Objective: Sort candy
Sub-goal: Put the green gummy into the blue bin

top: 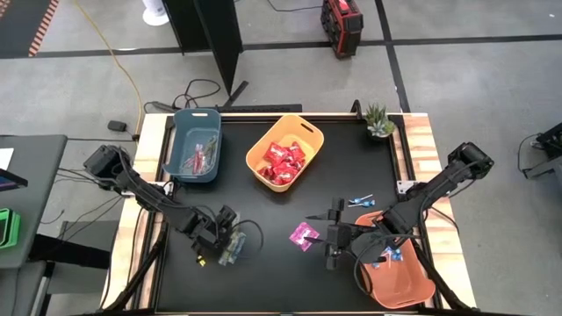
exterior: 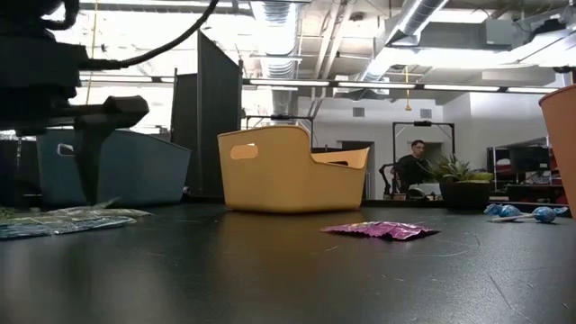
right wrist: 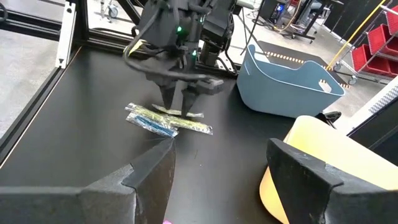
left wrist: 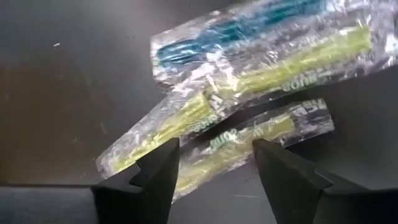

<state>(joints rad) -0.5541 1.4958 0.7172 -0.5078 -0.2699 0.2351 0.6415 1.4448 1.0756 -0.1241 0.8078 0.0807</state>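
Here, you see three bins on the black table (top: pixel 263 211): the blue bin (top: pixel 195 145) at the back left holds a few stick packets, the yellow bin (top: pixel 285 151) beside it holds red square packets (top: pixel 283 160), and the orange bin (top: pixel 399 279) at the front right holds a few blue lollipops. Your left gripper (top: pixel 230 246) stands over a small pile of clear stick packets (left wrist: pixel 249 81) at the front left, its fingers (left wrist: pixel 163 168) parted on either side of one yellowish-green stick, which runs crosswise between them. Your right gripper (top: pixel 335 237) hovers open and empty between a magenta packet (top: pixel 304 234), lying flat, and the orange bin. Two more blue lollipops (top: pixel 361 201) lie just behind it.
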